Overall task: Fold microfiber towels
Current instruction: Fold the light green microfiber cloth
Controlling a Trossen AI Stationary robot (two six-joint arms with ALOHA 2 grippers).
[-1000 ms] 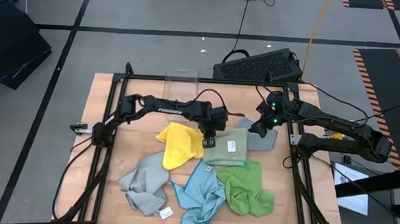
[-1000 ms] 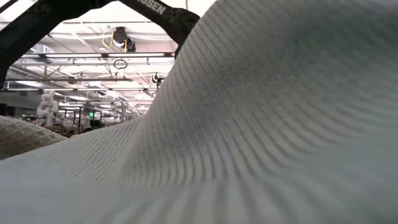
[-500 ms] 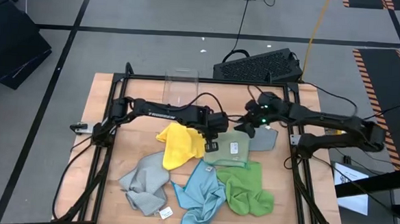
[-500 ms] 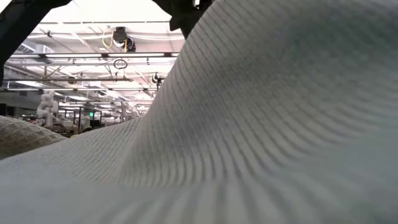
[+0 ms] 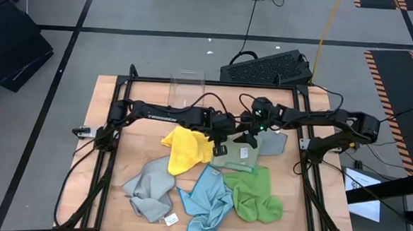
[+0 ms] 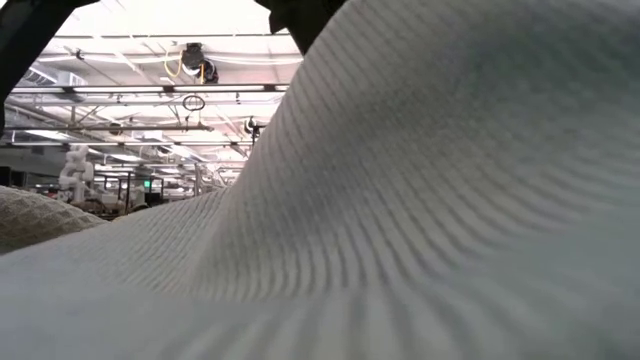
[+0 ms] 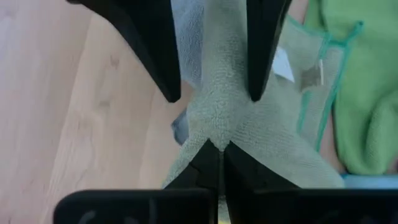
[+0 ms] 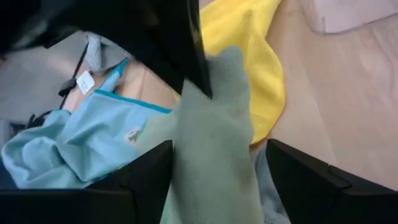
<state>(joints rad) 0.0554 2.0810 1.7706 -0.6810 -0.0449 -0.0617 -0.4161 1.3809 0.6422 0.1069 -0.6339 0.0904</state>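
Cloth point(image 6: 420, 200) blocks low cam; hall behind.

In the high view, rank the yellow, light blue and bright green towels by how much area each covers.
1. light blue towel and bright green towel: they look alike, both crumpled, so no ranking between them.
2. yellow towel: smallest, bunched, with one edge under the left gripper.

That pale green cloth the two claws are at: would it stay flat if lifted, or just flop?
Probably flop: the pale green towel bunches to a peak where the shut left gripper pinches it. It looks light, since that small pinch raises a fold. The open right gripper straddles it; its fuzzy nap likely won't slip.
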